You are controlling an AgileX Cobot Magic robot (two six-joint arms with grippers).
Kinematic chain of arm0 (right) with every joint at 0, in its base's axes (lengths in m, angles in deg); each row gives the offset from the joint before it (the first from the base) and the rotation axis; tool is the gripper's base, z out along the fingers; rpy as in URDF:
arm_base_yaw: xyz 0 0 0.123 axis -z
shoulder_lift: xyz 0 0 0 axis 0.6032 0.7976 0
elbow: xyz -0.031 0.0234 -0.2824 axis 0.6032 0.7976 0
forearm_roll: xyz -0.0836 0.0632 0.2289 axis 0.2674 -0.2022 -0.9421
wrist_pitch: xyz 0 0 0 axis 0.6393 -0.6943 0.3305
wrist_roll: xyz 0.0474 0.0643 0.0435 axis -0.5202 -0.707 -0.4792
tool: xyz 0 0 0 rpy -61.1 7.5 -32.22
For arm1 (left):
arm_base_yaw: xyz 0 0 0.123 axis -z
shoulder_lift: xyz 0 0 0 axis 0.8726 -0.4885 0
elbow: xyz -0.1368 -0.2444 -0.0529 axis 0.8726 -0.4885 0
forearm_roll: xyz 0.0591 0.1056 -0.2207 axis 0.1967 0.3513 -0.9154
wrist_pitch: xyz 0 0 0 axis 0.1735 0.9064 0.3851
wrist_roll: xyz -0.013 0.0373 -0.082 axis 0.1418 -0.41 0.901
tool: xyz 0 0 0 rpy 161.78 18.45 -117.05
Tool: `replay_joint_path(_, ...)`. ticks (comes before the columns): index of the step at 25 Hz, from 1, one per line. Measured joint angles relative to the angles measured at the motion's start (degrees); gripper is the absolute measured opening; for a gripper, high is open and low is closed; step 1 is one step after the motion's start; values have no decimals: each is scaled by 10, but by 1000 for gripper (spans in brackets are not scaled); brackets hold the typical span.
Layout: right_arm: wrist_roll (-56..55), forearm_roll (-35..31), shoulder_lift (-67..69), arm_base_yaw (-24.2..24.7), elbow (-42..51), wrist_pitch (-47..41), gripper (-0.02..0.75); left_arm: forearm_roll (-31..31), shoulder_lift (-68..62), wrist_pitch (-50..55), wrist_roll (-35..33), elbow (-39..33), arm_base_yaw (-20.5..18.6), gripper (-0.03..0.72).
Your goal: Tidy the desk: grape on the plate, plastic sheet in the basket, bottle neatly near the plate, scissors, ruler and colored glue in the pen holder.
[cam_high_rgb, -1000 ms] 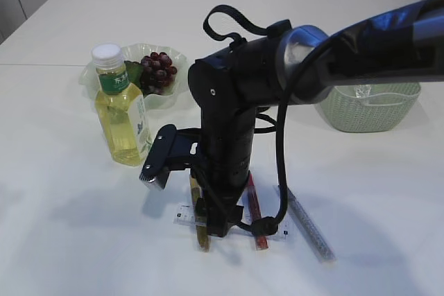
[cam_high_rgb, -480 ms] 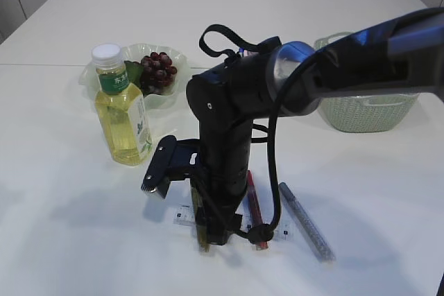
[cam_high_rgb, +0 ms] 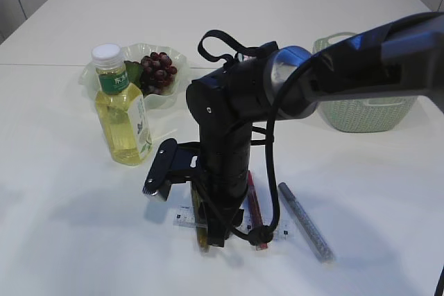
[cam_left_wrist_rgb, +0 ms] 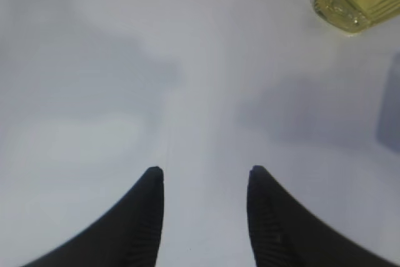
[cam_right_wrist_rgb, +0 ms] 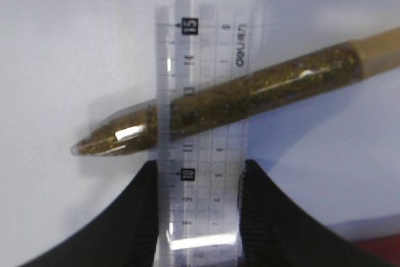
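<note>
Down low, right pincer straddles clear ruler, fingers against its long edges, clenched on it. Gold glitter glue tube lies across ruler, just ahead of fingertips. Left pincer released, hovering over bare white surface, bottle nearby. Grapes on plate; basket far right. Red glue, silver glue beside ruler.
</note>
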Motion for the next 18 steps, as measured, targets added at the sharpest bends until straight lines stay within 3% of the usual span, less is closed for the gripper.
replay_joint_path(12,-4,-4,-16,8,0,-12,302,0,0,0,0,0,0,309)
replay_joint_path(18,52,-79,-91,74,0,-12,302,0,0,0,0,0,0,308)
